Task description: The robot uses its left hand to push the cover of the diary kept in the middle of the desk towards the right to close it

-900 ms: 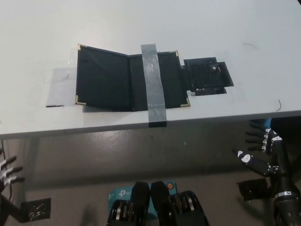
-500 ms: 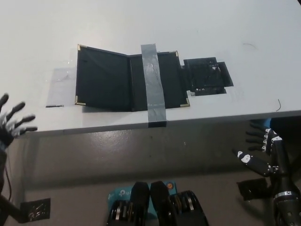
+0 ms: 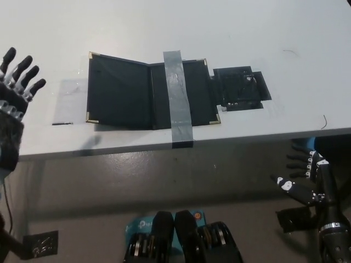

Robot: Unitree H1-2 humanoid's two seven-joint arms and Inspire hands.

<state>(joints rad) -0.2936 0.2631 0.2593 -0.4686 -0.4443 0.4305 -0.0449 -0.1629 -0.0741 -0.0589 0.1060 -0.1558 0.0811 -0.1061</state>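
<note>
- At the picture's left edge, the black left hand (image 3: 15, 82) has risen from below the desk (image 3: 230, 24) front and now sits over the desk's left margin, fingers spread apart and holding nothing.
- Less than a second ago only its fingertips showed low at the edge; half a second ago it had reached the level of the desk's front edge (so this is a steady climb, not a drift).
- Across the desk's middle, the diary (image 3: 151, 94) lies open and unmoved, its left cover (image 3: 118, 93) flat with brass corners showing.
- A grey tape strip (image 3: 179, 98) runs over its right half and down over the desk front; a black taped patch (image 3: 241, 87) lies just beside the diary's right side.
- The hand is near the cover's left edge but well short of touching it, so I judge the approach under way and the push not yet begun.
- Below the desk at the lower right, the black right hand (image 3: 304, 175) rests with fingers loosely apart, empty, in the same place as before.
</note>
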